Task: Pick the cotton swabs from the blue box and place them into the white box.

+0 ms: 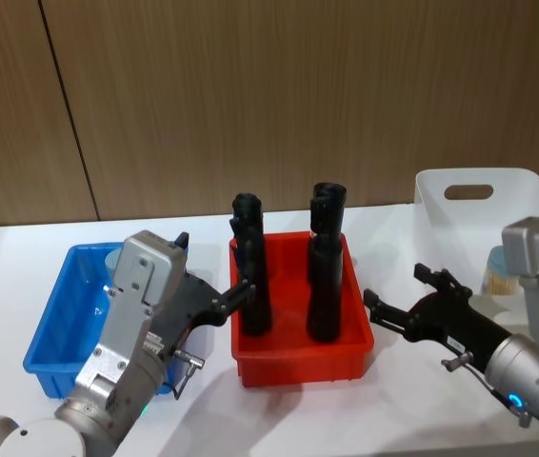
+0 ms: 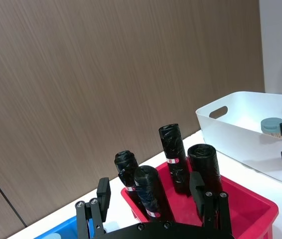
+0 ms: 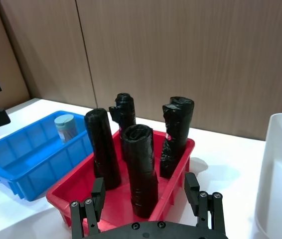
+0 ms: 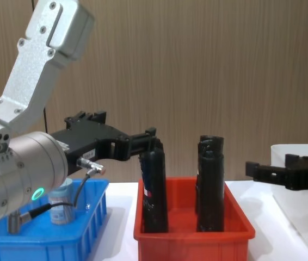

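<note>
Table [image 1: 3, 257]: white, and we see three containers on it in a row
Blue box [image 1: 52, 319]: toward the left edge of the table, just beside the red bin
Swab jar [image 3: 65, 127]: it stands upright inside the blue box, near its far wall, with a pale blue lid on top; in the head view the left arm [image 1: 131, 324] covers most of it
White box [image 1: 438, 211]: toward the right edge of the table, apart from the red bin, with an oval handle hole [image 1: 468, 191] in its far wall
Second jar [image 1: 501, 270]: upright inside the white box, partly behind the right arm [image 1: 536, 276]
Red bin [image 1: 298, 366]: in the middle of the table, between the two boxes
Rolls [image 1: 324, 286]: four black ones, upright in the red bin, taller than its walls
Left gripper [image 2: 150, 188]: over the place where blue box and red bin meet, pointing to the red bin; its fingers are apart and hold nothing; one fingertip is close to the front left roll, and we cannot tell if it touches
Right gripper [image 1: 396, 286]: over the bare table between red bin and white box, pointing to the red bin; fingers apart, nothing between them
</note>
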You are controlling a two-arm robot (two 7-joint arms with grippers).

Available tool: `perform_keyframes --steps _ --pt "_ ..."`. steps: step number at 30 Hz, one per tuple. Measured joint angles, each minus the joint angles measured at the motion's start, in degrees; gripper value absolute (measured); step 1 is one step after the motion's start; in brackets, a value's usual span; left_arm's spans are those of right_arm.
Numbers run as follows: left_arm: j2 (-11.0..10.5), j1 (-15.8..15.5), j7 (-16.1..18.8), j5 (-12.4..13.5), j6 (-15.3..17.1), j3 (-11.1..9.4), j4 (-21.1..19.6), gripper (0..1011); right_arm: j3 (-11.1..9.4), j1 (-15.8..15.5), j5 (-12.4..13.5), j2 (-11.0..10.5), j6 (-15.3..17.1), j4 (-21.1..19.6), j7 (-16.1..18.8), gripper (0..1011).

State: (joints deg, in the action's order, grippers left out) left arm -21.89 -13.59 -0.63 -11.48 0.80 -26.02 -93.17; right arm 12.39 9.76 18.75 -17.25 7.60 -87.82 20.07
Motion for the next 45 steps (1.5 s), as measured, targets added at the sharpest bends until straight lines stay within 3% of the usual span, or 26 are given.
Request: perform_keyframes --steps 20,30,45 --pt "0.0 0.0 0.0 0.0 0.0 0.0 0.0 1004 0.7 8.4 -0.5 2.4 -0.6 11.7 8.7 1001" --pt "0.0 0.0 0.0 0.0 0.0 0.0 0.0 1004 1.2 11.9 -1.1 3.5 -1.4 17.0 11.1 1001" --pt "0.0 0.0 0.0 0.0 0.0 0.0 0.0 1004 2.8 17.9 -4.1 5.9 -2.9 26.0 14.1 1001"
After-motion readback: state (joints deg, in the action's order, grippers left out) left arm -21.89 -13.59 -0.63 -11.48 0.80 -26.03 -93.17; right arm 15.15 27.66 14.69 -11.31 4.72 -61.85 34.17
